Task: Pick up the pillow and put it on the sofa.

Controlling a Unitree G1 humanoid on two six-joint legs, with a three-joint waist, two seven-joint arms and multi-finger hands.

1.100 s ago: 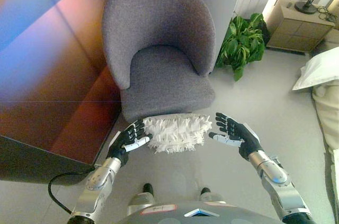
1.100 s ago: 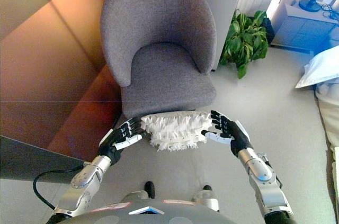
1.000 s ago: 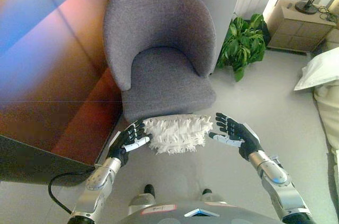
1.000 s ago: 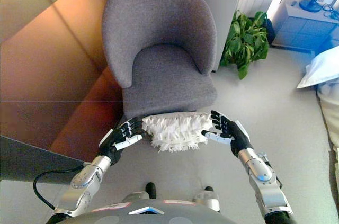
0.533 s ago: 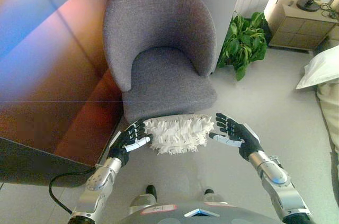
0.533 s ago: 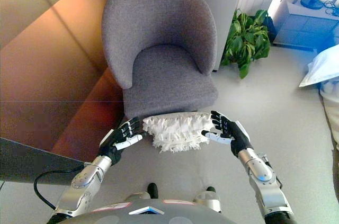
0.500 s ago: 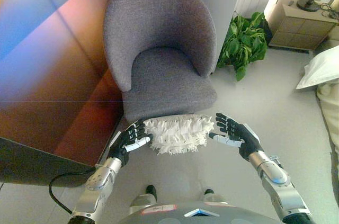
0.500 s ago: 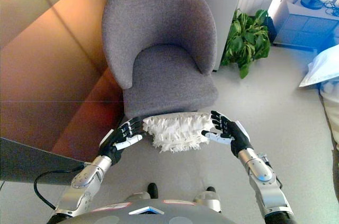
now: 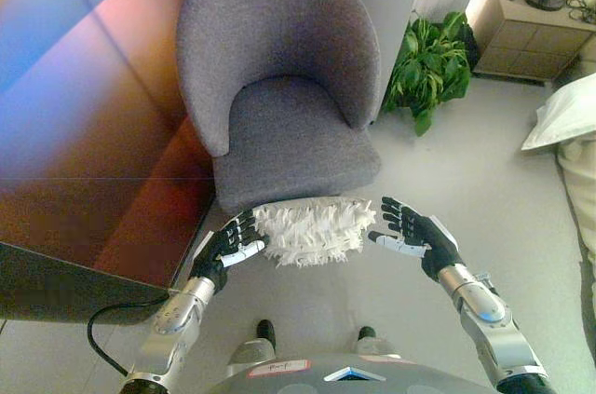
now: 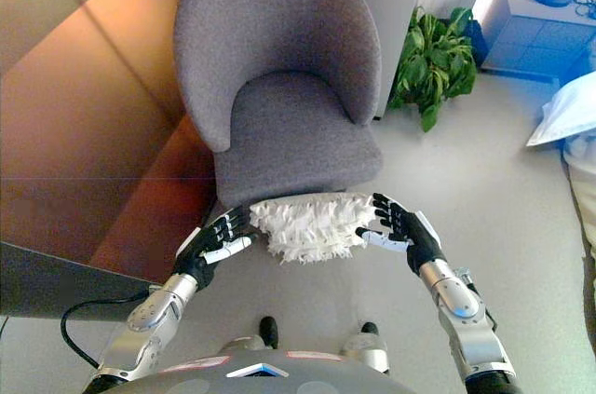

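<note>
A white shaggy pillow point(image 9: 313, 230) rests on the floor against the front of a grey armchair point(image 9: 291, 138). My left hand point(image 9: 226, 247) is open by its left end with straight fingers. My right hand point(image 9: 413, 235) is held flat by the pillow's right end, fingers straight; in the right eye view the right hand point(image 10: 400, 227) is near the fringe. The pillow point(image 10: 310, 224) rests unheld between the two palms, below the level of the chair's cushion. The chair seat holds nothing.
A brown wooden wall panel point(image 9: 84, 124) runs along the left. A potted green plant point(image 9: 426, 68) stands right of the chair, with a bedside cabinet point(image 9: 531, 38) and lamp base behind it. White bedding point(image 9: 566, 124) shows at the right edge.
The view has shifted slightly as the camera moved. Both hands stay open and empty and sit a little closer to the chair's front edge.
</note>
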